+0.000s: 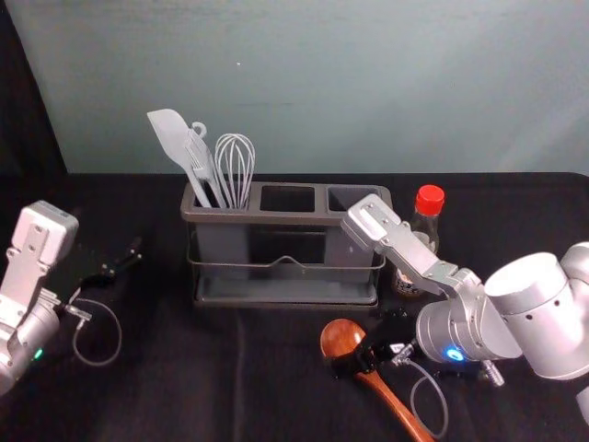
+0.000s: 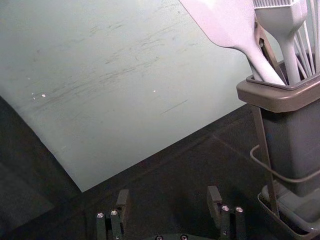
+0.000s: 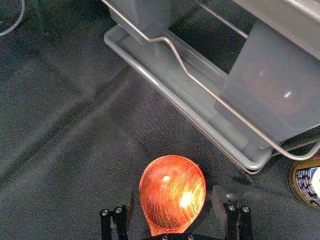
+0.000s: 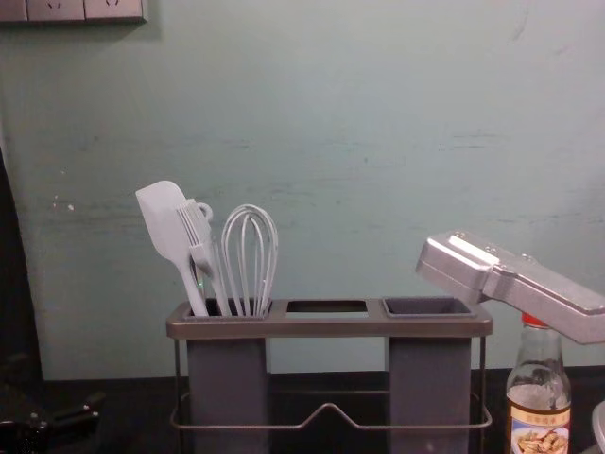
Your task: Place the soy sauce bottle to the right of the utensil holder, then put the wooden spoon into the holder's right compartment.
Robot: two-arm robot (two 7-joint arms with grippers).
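Observation:
My right gripper is low over the wooden spoon, near where bowl meets handle. In the right wrist view the gripper is open, the spoon's bowl showing between its fingers. The soy sauce bottle, red-capped, stands upright just right of the utensil holder; the chest view also has the bottle beside the holder. The holder's right compartment has no utensil in it. My left gripper is parked at the left; in its wrist view the gripper is open.
A spatula, a brush and a whisk stand in the holder's left compartment. The black-covered table extends in front of the holder, with a wall behind. My right forearm crosses in front of the bottle.

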